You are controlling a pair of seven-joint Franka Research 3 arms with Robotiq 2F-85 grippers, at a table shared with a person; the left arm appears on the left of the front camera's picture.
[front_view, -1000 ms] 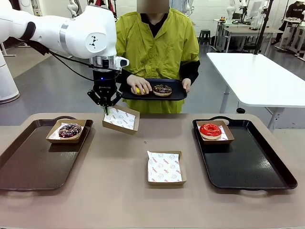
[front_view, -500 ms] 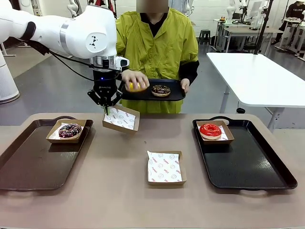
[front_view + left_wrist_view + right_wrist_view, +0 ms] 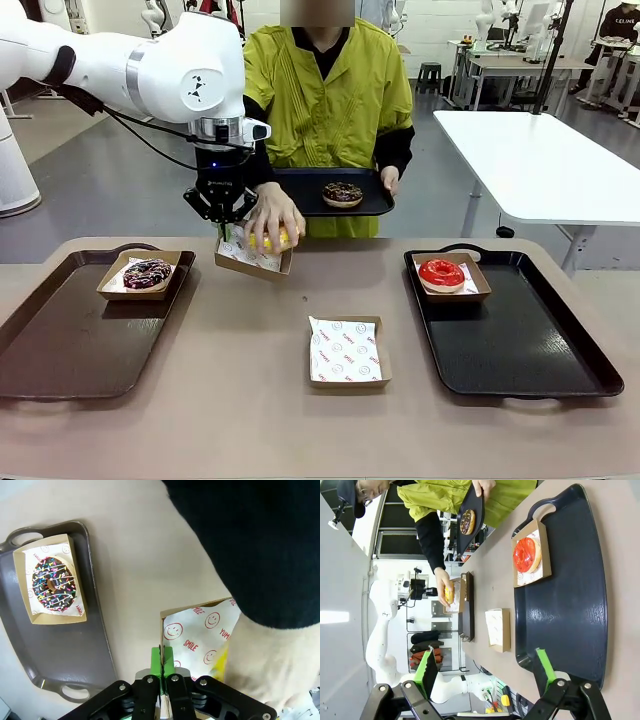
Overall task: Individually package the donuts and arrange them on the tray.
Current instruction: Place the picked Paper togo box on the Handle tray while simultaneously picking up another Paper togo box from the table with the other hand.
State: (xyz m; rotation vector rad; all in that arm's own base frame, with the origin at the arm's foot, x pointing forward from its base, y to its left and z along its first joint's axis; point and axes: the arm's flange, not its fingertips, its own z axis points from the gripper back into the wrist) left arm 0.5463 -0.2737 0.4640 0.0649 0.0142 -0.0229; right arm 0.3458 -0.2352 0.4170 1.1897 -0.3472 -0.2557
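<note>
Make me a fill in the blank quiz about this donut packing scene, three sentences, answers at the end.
1. The person's hand holds the ___ donut at the box pinched by the left gripper.
2. The red donut lies boxed on the robot's ___ tray.
3. The person's tray carries ___ chocolate donut.
Answers: yellow; right; one.

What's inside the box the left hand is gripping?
In the box: smiley-print paper liner, plus a yellow-iced donut in the person's hand. That hand covers most of the donut; whether it rests on the paper yet cannot be told.
</note>
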